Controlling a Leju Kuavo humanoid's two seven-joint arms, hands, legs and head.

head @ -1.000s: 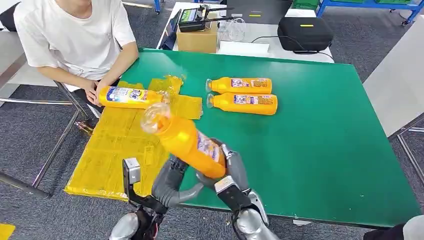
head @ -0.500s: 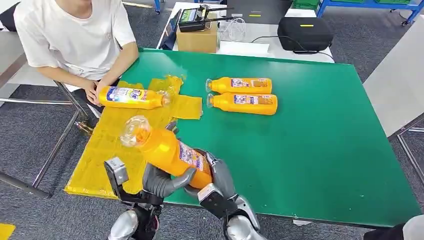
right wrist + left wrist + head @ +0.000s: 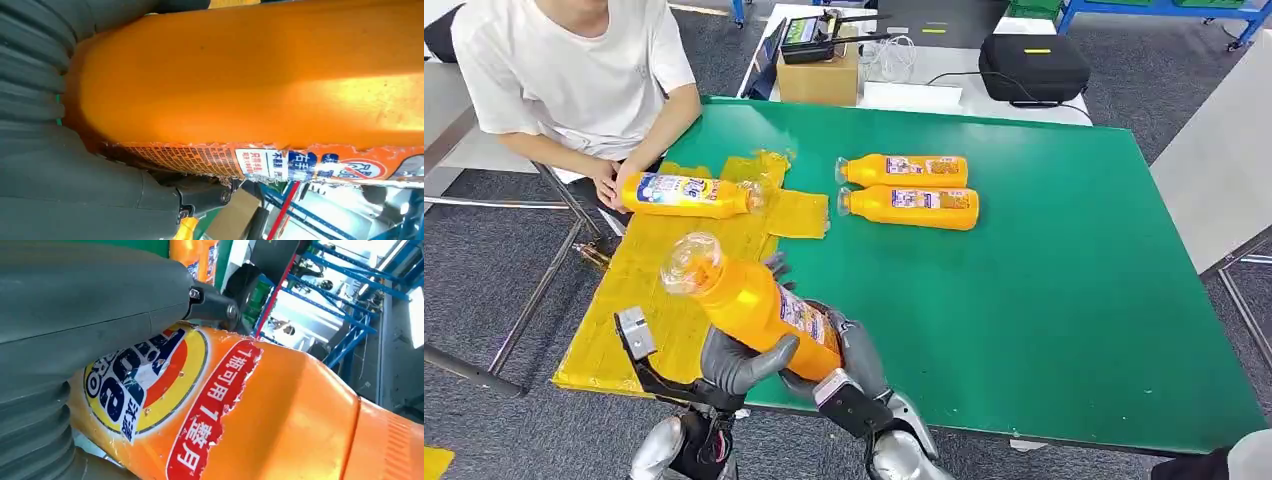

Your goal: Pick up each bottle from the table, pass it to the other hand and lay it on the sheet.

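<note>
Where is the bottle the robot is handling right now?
In the head view, the held bottle is tilted between the left hand and right hand, over the table's near edge beside the yellow sheet.

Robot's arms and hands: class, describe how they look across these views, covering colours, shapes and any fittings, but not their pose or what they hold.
Both arms are shiny silver near the bottom edge of the head view, turning darker towards the wrists. The left hand and right hand are grey, with thick rounded fingers. A small grey box on a black bracket stands out beside the left wrist. The wrist views show a grey ribbed cover and a black, screwed finger link.
</note>
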